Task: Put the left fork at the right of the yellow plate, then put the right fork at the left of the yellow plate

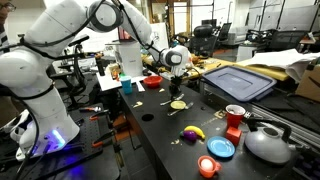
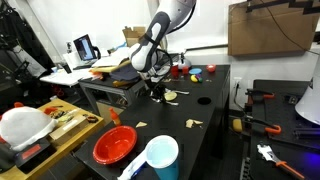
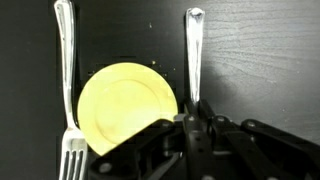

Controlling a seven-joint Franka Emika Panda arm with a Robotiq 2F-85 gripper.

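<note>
While low beside the yellow plate [image 3: 125, 105], gripper [image 3: 192, 120] narrow over 1 fork [image 3: 193, 55], 2nd fork [image 3: 67, 70] opposite.

- The yellow plate [image 3: 122, 105]: in my wrist view I see a small, flat, round, pale-yellow plate lying on the dark tabletop between the two forks. Its lower right edge is hidden. In both exterior views it is only a small pale disc [image 1: 178, 104] [image 2: 170, 96] on the black table.
- The left-hand fork [image 3: 66, 80]: shiny metal, lying flat just beside the plate's left rim in my wrist view. Its handle points to the top of the picture and its tines are at the bottom.
- The right-hand fork [image 3: 192, 55]: also shiny metal, lying just beside the plate's right rim and roughly parallel to the other fork. I see only its handle. The lower part runs under my gripper [image 3: 192, 122], whose fingers sit nearly closed over it.
</note>
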